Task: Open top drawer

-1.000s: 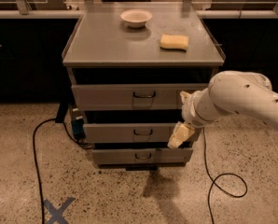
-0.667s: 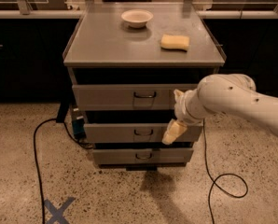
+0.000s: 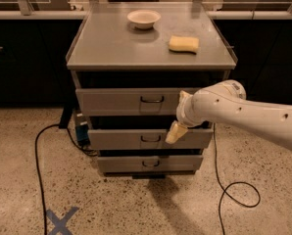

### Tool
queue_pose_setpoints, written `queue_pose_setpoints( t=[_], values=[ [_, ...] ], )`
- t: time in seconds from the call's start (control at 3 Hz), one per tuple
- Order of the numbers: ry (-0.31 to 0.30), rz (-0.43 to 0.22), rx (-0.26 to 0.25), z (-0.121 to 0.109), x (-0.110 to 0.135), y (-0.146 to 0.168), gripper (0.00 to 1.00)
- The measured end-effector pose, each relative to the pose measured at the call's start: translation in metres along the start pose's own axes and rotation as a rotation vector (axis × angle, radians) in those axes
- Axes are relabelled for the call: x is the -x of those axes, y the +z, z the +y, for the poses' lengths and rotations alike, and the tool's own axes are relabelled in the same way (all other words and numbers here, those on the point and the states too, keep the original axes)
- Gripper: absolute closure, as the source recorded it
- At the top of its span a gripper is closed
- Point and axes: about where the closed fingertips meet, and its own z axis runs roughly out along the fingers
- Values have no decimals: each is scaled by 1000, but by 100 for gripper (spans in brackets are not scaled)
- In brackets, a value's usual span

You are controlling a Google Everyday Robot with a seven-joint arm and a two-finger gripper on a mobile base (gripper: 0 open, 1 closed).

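Note:
The top drawer [image 3: 116, 102] is the tallest, widest grey front of the cabinet, just under the grey top, with a small dark bar handle [image 3: 152, 100] at its centre. Its front stands a little forward of the dark gap above it. My gripper [image 3: 176, 130] is at the end of the white arm [image 3: 244, 116] that reaches in from the right. It hangs in front of the cabinet, just right of and below the handle, over the gap between the top and the middle drawer [image 3: 131, 140]. It holds nothing that I can see.
A white bowl [image 3: 144, 18] and a yellow sponge [image 3: 183, 44] lie on the cabinet top. The bottom drawer [image 3: 151, 163] sits below. Black cables [image 3: 37, 160] run on the floor at both sides, with a blue box [image 3: 81, 131] at the left and a blue tape cross [image 3: 61, 220].
My arm and gripper have moved left, across the cabinet front towards the top drawer's handle. The drawers, bowl and sponge have not moved.

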Motion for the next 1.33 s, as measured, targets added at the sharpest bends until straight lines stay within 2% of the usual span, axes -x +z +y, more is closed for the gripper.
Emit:
queue_pose_setpoints(
  t=[0.33, 0.67, 1.0, 1.33],
  values=[
    [-1, 0, 1, 0, 0, 0, 0],
    [42, 5, -14, -17, -14, 19, 0],
    [106, -4, -25, -37, -33, 52, 0],
    [106, -4, -26, -37, -33, 52, 0]
  ],
)
